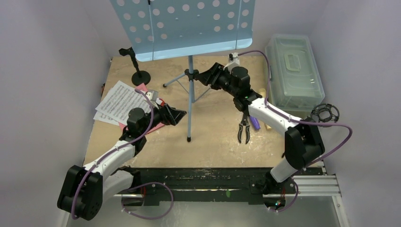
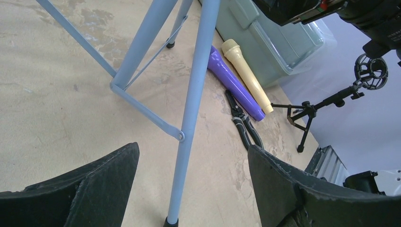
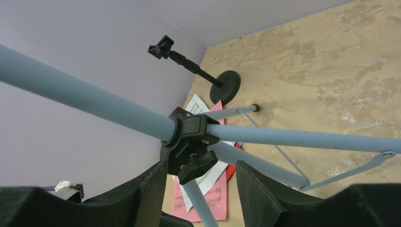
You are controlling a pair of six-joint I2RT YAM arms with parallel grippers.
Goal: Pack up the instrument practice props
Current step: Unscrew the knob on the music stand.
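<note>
The light-blue perforated music desk (image 1: 184,23) stands on its tripod legs (image 1: 190,104) at mid-table. My left gripper (image 1: 177,115) is open, its jaws just short of the front leg (image 2: 189,123). My right gripper (image 1: 205,75) is open, its jaws flanking the black hub knob (image 3: 196,165) where the legs meet. The purple microphone (image 2: 234,82) and the cream microphone (image 2: 246,73) lie side by side at the right. The black mic tripod (image 1: 326,113) stands at the right edge. The round-base pole (image 1: 138,71) stands back left. White and red sheet-music pages (image 1: 120,101) lie at the left.
The translucent grey-green box (image 1: 293,71) sits closed at the back right. Black-handled pliers (image 1: 244,130) lie next to the purple microphone. Purple walls close in on three sides. The tripod's thin braces (image 2: 146,111) span between the legs.
</note>
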